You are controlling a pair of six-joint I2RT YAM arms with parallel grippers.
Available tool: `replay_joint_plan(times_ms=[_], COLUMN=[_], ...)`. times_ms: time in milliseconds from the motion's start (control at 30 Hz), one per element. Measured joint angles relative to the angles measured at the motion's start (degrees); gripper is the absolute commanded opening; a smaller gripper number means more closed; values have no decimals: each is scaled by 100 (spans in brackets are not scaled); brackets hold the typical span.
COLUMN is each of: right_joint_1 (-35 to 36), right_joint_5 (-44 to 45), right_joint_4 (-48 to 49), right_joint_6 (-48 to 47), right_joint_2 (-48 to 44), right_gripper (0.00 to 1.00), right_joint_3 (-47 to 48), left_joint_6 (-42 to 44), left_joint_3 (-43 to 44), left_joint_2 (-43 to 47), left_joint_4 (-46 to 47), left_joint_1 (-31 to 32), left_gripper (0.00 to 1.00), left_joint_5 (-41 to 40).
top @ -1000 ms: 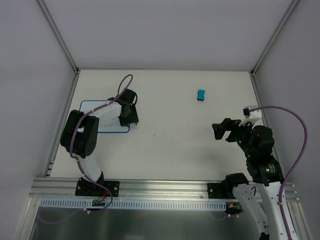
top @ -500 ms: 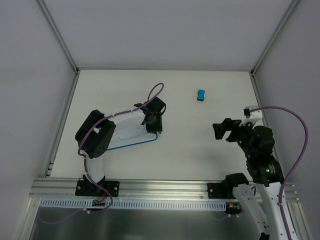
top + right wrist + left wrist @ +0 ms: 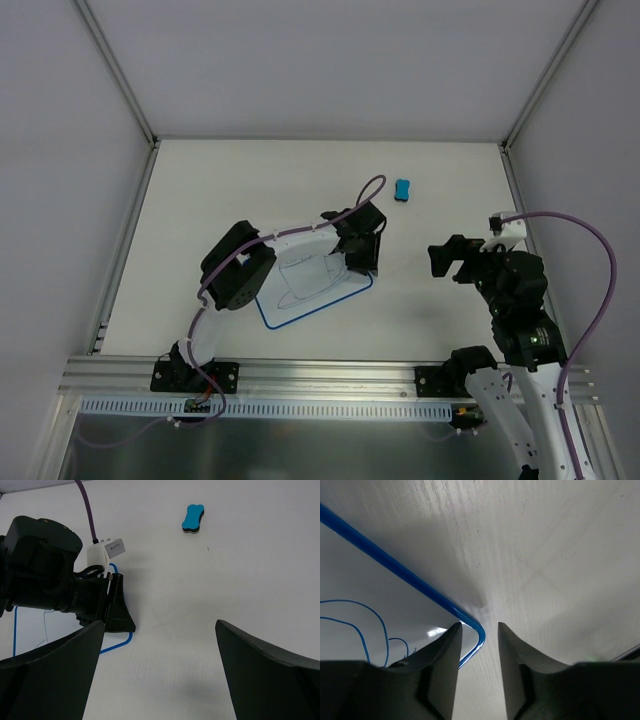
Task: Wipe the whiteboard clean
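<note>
The whiteboard [image 3: 300, 300], white with a thin blue border and a blue cup line drawing [image 3: 300, 272], lies askew on the table left of centre. My left gripper [image 3: 366, 266] is at its right corner. In the left wrist view the jaws [image 3: 480, 632] stand narrowly apart, one fingertip [image 3: 447, 645] on the board [image 3: 370, 590], the rounded corner in the gap. The right wrist view shows that corner [image 3: 118, 644] under the left gripper [image 3: 119, 615]. My right gripper [image 3: 438, 262] hovers wide open and empty [image 3: 160, 670] to the right.
A small bright-blue eraser block [image 3: 402, 189] lies at the back of the table, right of centre, and shows in the right wrist view [image 3: 193, 518]. White walls and metal frame rails enclose the table [image 3: 450, 180] on three sides.
My left gripper has swept right and slightly nearer, taking the whiteboard with it from the left side toward the centre; the board has rotated. The right arm has barely moved.
</note>
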State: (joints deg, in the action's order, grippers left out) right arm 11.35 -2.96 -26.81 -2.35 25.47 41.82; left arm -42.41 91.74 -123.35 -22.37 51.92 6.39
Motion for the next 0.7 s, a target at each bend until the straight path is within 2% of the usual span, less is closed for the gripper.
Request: replay_joint_plan(times_ms=[100, 133, 233, 267, 367, 500, 700], right_joint_1=[0, 0, 0, 0, 2, 17, 24], right_joint_5=[2, 11, 87, 105, 129, 120, -9], right_joint_4=[15, 20, 20, 0, -20, 96, 601], right_joint_6=[4, 9, 17, 17, 42, 33, -17], right_joint_2=[212, 323, 667, 828, 1447, 2483, 4352], right_gripper=[99, 99, 99, 99, 99, 99, 99], right_joint_3=[0, 0, 9, 44, 293, 800, 1705], left_joint_6=[66, 116, 254, 293, 378, 494, 623], left_joint_3=[2, -7, -155, -245, -525, -846, -1834], left_joint_2=[46, 94, 426, 619, 1351, 2461, 4000], left_joint_4=[-33, -55, -98, -105, -116, -59, -42], left_joint_1=[22, 24, 22, 13, -50, -339, -1482], left_gripper=[55, 65, 81, 89, 99, 99, 99], left_joint_5=[-26, -83, -284, -393, -627, -846, -846])
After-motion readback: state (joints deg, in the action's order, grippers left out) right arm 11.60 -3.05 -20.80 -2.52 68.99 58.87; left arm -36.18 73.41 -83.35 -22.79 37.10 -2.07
